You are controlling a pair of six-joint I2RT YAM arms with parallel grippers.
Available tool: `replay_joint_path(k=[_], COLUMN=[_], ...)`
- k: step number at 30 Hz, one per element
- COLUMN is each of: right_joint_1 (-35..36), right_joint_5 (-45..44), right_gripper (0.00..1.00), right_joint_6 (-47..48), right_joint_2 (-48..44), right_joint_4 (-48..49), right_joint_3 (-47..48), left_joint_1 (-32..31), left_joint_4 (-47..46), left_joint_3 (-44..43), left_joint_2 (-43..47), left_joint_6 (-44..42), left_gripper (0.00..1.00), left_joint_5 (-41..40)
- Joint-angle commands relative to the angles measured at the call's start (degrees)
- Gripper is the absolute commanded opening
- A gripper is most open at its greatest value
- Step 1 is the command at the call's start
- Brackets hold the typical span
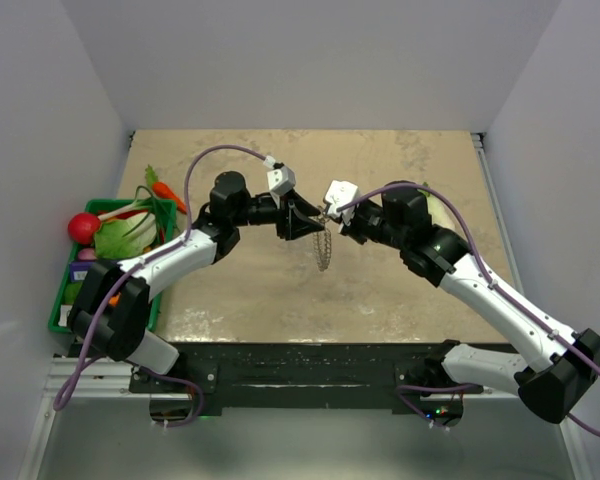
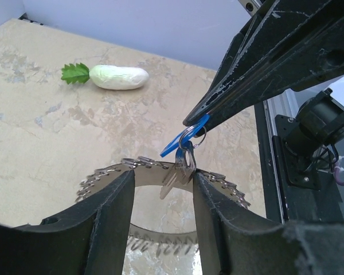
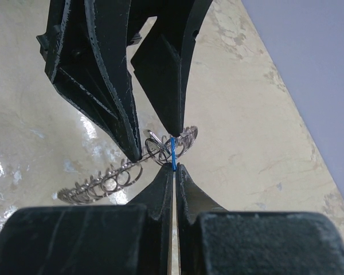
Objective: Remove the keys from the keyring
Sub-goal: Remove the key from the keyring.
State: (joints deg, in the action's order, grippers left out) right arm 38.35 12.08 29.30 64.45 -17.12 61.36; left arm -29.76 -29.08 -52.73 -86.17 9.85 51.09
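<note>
Left gripper [image 1: 317, 223]: jaws part-open, fingertips at the wide grey coiled metal keyring [image 1: 324, 250], which hangs between both arms over the beige table [image 1: 240, 290]. Right gripper [image 1: 329, 212]: closed tight on the small silver key with a blue head [image 2: 178, 145], threaded onto the keyring.

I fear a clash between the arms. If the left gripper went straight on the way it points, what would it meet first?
The left gripper would likely first meet the key hanging just ahead on the keyring; just beyond, the right gripper pinches its blue head. Depth is unclear.
</note>
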Motion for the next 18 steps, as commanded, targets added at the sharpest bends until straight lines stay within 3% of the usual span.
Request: replay_joint_path(k=[1,13,17,18], right_joint_1=[0.24,0.06,-0.11,-0.12], right_joint_5=[1.90,2.60,3.04,3.13], right_gripper=[0.00,0.00,0.00,0.00], right_joint_6=[-0.56,-0.73,-0.73,-0.73], right_joint_2=[-2.22,-3.27,-3.27,-3.19], right_joint_4=[3.41,2.98,2.89,2.80], right_joint_3=[1.13,1.48,1.48,1.48], left_joint_1=[-0.30,-0.39,-0.48,-0.48], left_joint_4=[-2.47,-2.74,-3.18,-3.35], left_joint_3=[-0.53,0.00,0.35,0.26], left_joint_2=[-0.40,-0.49,-0.66,-0.58], left_joint_6=[-1.06,-2.02,-2.02,-1.94], left_gripper=[0.50,0.45,0.36,0.28], left_joint_5=[2.43,3.05,2.87,2.79])
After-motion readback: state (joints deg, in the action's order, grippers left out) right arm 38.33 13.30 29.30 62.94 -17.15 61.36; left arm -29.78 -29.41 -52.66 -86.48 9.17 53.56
